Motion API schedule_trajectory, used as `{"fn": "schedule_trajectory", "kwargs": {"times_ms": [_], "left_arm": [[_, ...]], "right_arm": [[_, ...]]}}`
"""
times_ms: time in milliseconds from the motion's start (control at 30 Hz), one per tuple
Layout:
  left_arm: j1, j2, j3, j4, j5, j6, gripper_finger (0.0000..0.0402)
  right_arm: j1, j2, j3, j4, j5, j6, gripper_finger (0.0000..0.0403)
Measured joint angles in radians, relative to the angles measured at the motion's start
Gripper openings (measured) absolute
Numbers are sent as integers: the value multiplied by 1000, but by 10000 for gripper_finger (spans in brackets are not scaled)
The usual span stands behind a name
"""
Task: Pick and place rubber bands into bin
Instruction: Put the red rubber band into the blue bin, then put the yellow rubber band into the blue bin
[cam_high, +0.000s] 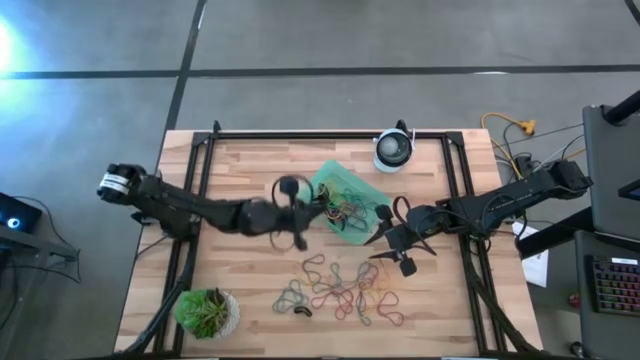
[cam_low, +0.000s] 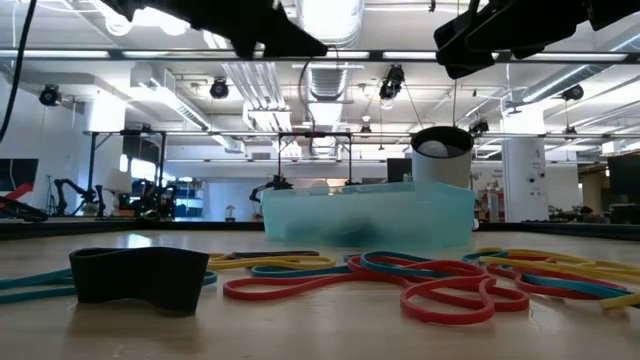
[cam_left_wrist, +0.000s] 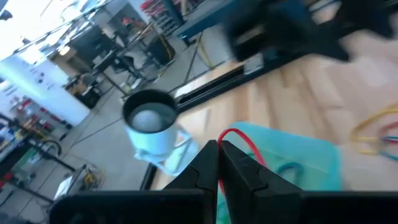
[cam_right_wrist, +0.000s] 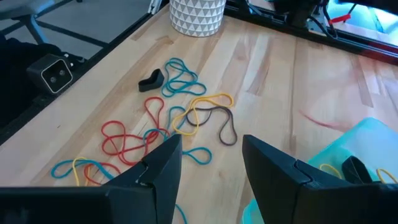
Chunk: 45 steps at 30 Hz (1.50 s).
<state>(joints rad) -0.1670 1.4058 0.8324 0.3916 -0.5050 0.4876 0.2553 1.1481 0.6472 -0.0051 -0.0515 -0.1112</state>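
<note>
Several coloured rubber bands (cam_high: 340, 290) lie loose on the wooden table, near its front edge; more lie in the mint-green bin (cam_high: 350, 185) at the table's middle. My left gripper (cam_left_wrist: 219, 158) hovers at the bin's left side, shut on a red rubber band (cam_left_wrist: 239, 140). My right gripper (cam_right_wrist: 211, 168) hangs open just right of the bin (cam_right_wrist: 367, 146), above the loose bands (cam_right_wrist: 186, 115), with nothing between its fingers. In the low view the bin (cam_low: 370, 215) stands behind the bands (cam_low: 400, 280). My left gripper pinches the red rubber band between its two shut fingertips. A short red loop (cam_left_wrist: 235, 134) sticks out past the tips, over the bin. The fingers point roughly level toward the table's far right. The fingers hide the rest of the band.
A round white-and-black device (cam_high: 393, 150) stands at the far edge, behind the bin. A potted plant (cam_high: 207, 312) sits at the near left corner. A short wide black band (cam_low: 140, 275) lies among the loose ones. Black rails (cam_high: 330, 135) frame the table.
</note>
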Motion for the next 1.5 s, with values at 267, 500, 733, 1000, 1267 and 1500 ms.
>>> {"fn": "schedule_trajectory", "kwargs": {"times_ms": [267,500,733,1000,1267,1500], "left_arm": [[204,36,34,4,222,-53,0],[325,128,67,0,339,-122,0],[384,228,89,1,396,-190,0],[395,282,116,-15,423,-216,20],[395,281,120,-14,426,-218,89],[351,175,117,-203,427,-262,111]], "right_arm": [[0,0,0,-22,-1,4,164],[0,0,0,-33,-1,11,164],[0,0,0,-48,-1,29,164],[0,0,0,-49,-1,30,164],[0,0,0,-51,-1,34,164],[0,0,-33,-51,0,99,164]]}}
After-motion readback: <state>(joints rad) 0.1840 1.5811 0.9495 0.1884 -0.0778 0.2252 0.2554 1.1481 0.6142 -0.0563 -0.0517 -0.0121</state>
